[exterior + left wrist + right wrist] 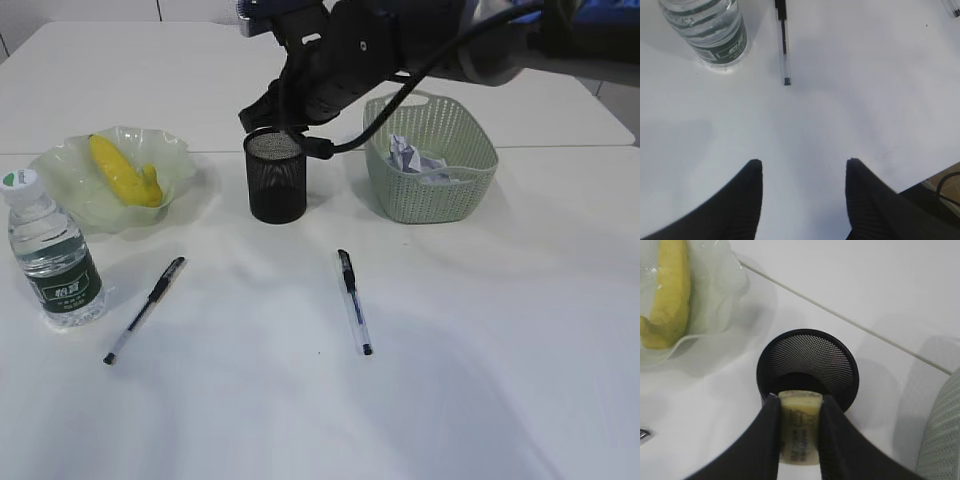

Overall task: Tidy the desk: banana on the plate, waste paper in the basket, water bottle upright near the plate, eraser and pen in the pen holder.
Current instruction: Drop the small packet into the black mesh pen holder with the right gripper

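**White tabletop, eraser poised over the holder**

White laminate fills nearly every view, a smooth tabletop (pixel 480 380) with a thin seam running across its far half, and a pale wall just visible beyond the far edge. Right end effector (pixel 800 412) is up at the far middle, its two dark fingers pinching a cream eraser (pixel 800 427) directly above the rim of the black mesh pen holder (pixel 276 176); the eraser sits just above the holder's mouth, not inside it. Left end effector (pixel 804 170) hangs near the front edge, fingers spread wide with only bare surface between them.

Over at the far left, the banana (pixel 122 172) lies in the ruffled pale green plate (pixel 60 160). Just in front of the plate, near the left edge, the water bottle (pixel 52 255) stands upright, cap on. At the far right, the green basket (pixel 430 190) has crumpled waste paper (pixel 415 160) in it.

Two pens lie flat in the open middle: the left pen (pixel 146 309) angled beside the bottle, the centre pen (pixel 354 300) well apart from it, pointing towards the front edge. From the left wrist, a floor edge and a cable peek past the tabletop's front corner.
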You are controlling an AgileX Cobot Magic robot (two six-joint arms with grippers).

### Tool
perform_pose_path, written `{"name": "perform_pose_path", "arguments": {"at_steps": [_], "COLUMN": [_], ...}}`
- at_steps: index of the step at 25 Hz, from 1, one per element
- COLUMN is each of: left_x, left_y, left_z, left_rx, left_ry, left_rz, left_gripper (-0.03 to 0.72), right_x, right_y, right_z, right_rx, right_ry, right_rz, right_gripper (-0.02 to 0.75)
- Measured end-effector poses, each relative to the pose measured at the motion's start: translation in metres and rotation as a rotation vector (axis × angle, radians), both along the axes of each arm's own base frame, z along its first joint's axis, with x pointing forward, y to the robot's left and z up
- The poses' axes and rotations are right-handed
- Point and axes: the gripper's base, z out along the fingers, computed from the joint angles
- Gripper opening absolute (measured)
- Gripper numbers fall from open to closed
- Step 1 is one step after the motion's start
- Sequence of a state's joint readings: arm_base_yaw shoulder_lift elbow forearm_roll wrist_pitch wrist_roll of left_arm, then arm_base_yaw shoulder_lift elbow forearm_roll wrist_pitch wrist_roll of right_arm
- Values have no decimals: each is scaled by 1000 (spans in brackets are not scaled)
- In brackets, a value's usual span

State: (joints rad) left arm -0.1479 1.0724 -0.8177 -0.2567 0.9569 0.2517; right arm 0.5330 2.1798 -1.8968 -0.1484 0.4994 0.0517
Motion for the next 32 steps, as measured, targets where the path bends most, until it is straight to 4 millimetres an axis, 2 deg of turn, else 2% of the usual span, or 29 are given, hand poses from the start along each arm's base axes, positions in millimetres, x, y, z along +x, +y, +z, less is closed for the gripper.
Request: {"name": "perform_pose_path", "arguments": {"at_steps": [4,9,25,32], "left_x": [0,0,0,1], "left_y": [0,0,0,0], "left_z": [0,0,0,1], "left_rx": [0,0,-1,-2], "left_ry": [-3,-3,-5,-16], "left_rz": [1,1,1,4], "left_gripper": [380,380,372,370], "right_x": [10,18,28,30], "right_y": [-8,-13,-6,-4], "right_z": [-12,-13,-39,-38], "right_rx": [17,68,127,148], "right_ry": [4,-29,-52,-86], "right_rz": [-24,-41,-42,-38], "right_gripper": [130,125,125,125]}}
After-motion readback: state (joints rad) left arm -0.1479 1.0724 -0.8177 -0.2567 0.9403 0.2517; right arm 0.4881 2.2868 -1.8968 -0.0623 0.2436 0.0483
